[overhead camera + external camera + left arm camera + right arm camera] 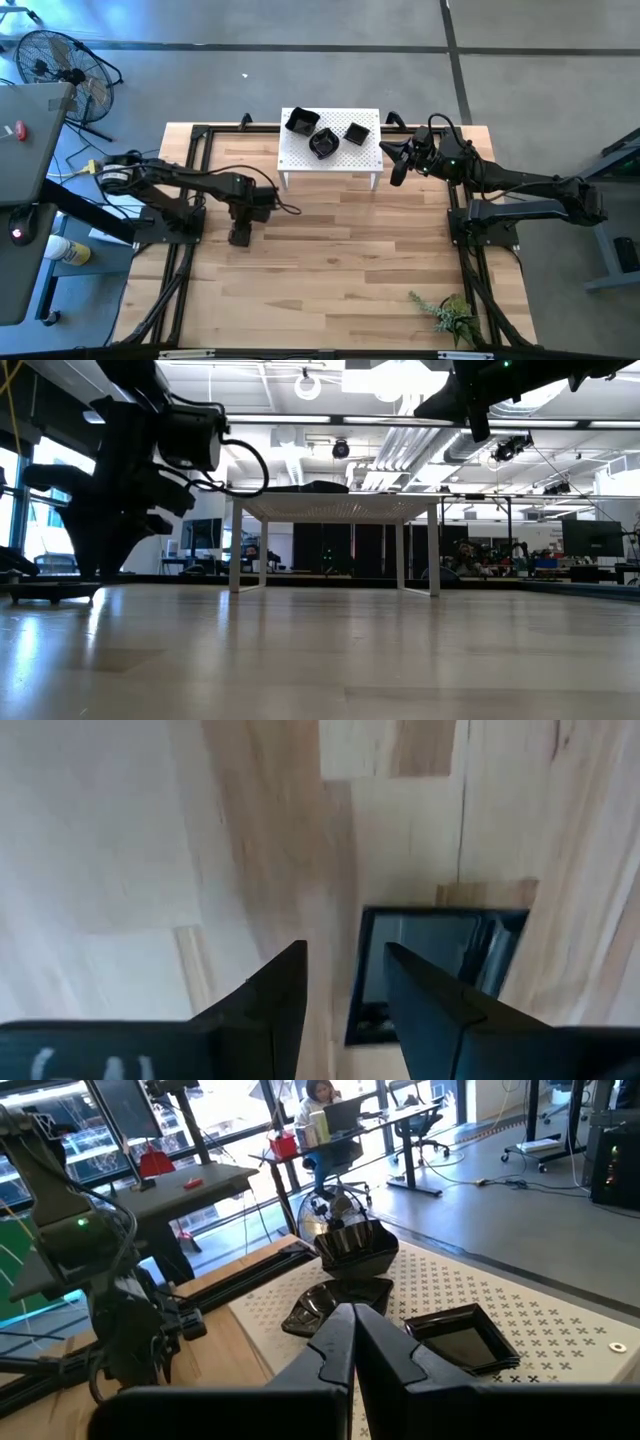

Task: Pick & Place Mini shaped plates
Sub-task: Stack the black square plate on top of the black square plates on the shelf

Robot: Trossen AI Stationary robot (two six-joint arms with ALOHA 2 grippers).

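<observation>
Three glossy black mini plates sit on the white perforated stand (345, 160): a deep wavy one (300, 122), a rounded one (324, 143) and a square one (357, 132). A further square black plate (440, 950) lies flat on the wooden table under my left gripper (345, 948), which points down, open, at the table's left-middle (240, 236). My right gripper (352, 1315) is shut and holds nothing. It hovers raised off the stand's right end (396, 166), facing the plates. My left gripper comes from above with one finger (425, 995) over the square plate's hollow and the other (280, 995) outside its rim edge (358, 970). The plate lies flat on the table. Whether either finger touches it, I cannot tell.
Black frame rails (195, 190) run along both sides of the table. A green sprig (450, 312) lies near the table's near right corner. A fan (55, 65) stands on the floor beyond the left edge. A person sits at a desk (320, 1095) far behind.
</observation>
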